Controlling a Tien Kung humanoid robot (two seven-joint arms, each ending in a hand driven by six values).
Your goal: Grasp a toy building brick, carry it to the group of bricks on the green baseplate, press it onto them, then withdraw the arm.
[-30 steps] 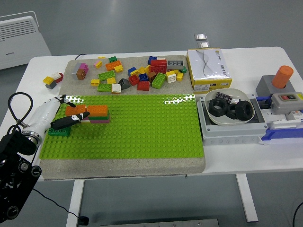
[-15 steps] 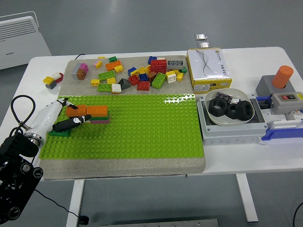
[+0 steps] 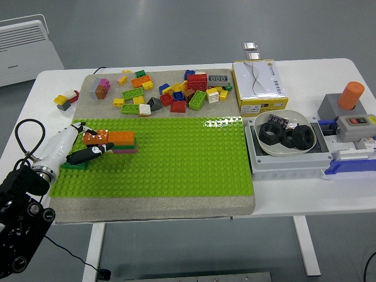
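Observation:
The green baseplate (image 3: 176, 158) lies in the middle of the table on a grey mat. At its left stands a small group of bricks (image 3: 120, 143): orange bricks on top of pink and green ones. My left hand (image 3: 87, 143) comes in from the lower left. Its fingers are curled around the left orange brick (image 3: 94, 138), which sits on the group, with the black thumb (image 3: 94, 153) along the front. A dark green brick (image 3: 73, 165) lies under the wrist. The right arm is out of view.
Several loose bricks (image 3: 176, 94) lie on the mat behind the baseplate, and a few more lie off it (image 3: 66, 98). A yellow and white box (image 3: 258, 85), a white bowl of black parts (image 3: 286, 135) and a switch box with an orange button (image 3: 351, 97) stand at the right.
My left forearm has stayed roughly where it was. The hand has stayed at the orange brick on the group.

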